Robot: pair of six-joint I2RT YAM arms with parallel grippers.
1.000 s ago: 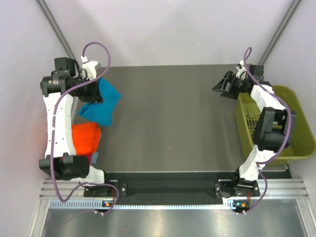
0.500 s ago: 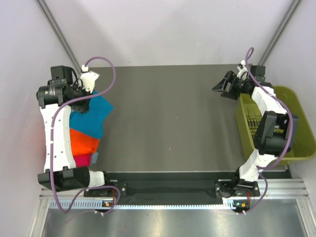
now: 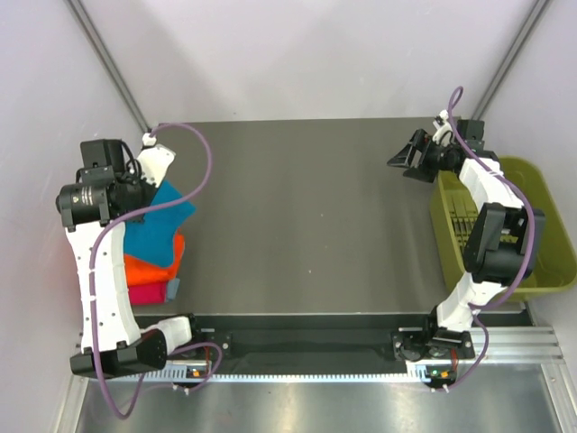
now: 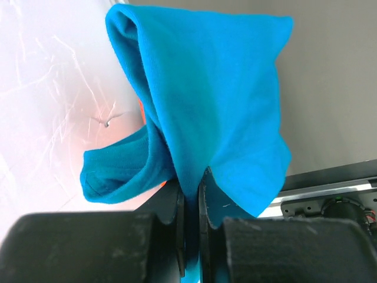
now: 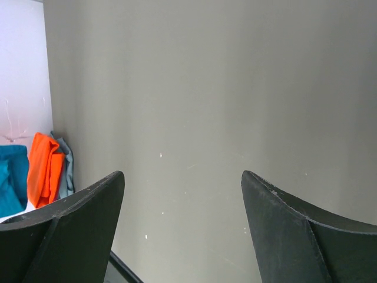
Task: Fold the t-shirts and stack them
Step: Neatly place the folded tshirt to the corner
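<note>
Table (image 3: 306, 216): dark, bare through the middle. Olive basket (image 3: 548, 271) at the right edge, behind the right arm.

Stack sits at the table's left edge, near side. Teal shirt (image 3: 158, 233) hangs in the air above the orange shirt (image 3: 160, 267), with the pink shirt (image 3: 142, 294) lowest. Only the edges of the lower two show.

Left gripper (image 4: 191, 188): fingers pressed together on a fold of the teal shirt, cloth hanging away from them in a loose hood. Right gripper (image 5: 181, 177): fingers spread wide, nothing between them, hovering over the table's far right corner, well apart from the stack.

Handling, as judged: teal shirt is light, soft and limp, with no stiffness. It sags from any single pinch and will likely slump unevenly when let go. Best taken at a folded edge through all layers.

Orientation: one teal corner points toward the table's middle. The long axis seems to run near-to-far along the left edge, though the arm hides part of it.
</note>
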